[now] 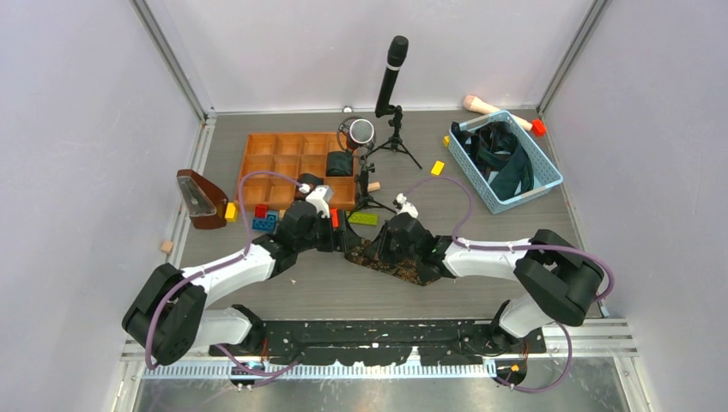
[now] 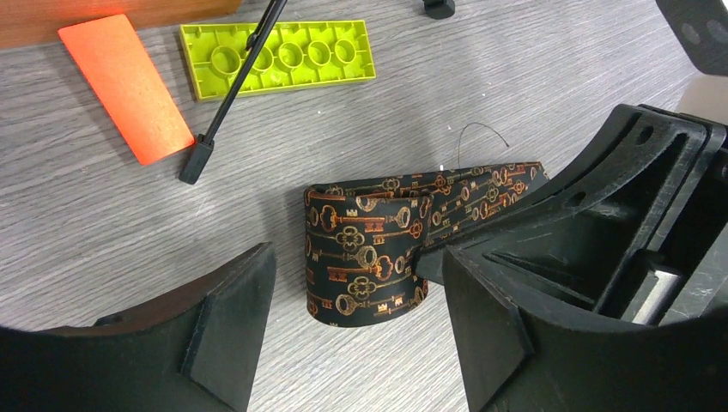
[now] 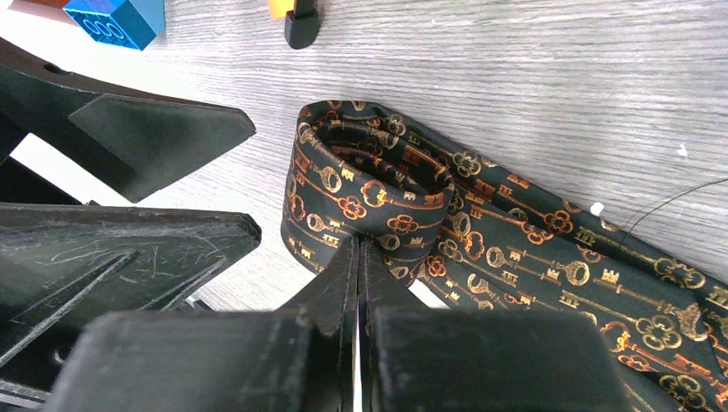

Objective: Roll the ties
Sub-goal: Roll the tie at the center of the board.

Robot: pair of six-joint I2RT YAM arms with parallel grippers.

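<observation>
The grey wood-grain bench (image 1: 326,296) carries a blue plastic basket (image 1: 515,199) at far right, holding dark ties (image 1: 506,163). A black necktie patterned with gold-brown keys (image 2: 365,249) lies mid-bench, one end coiled and its tail flat. The coil stands just beyond the fingertips of the wide-spread left pincer (image 2: 348,279). The right pincer (image 3: 356,249) is pinched onto its outer layer.

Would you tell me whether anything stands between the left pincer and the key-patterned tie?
Nothing visible does: the left pincer is open, and the tie sits just beyond its fingertips; the tripod leg lies farther off.
</observation>
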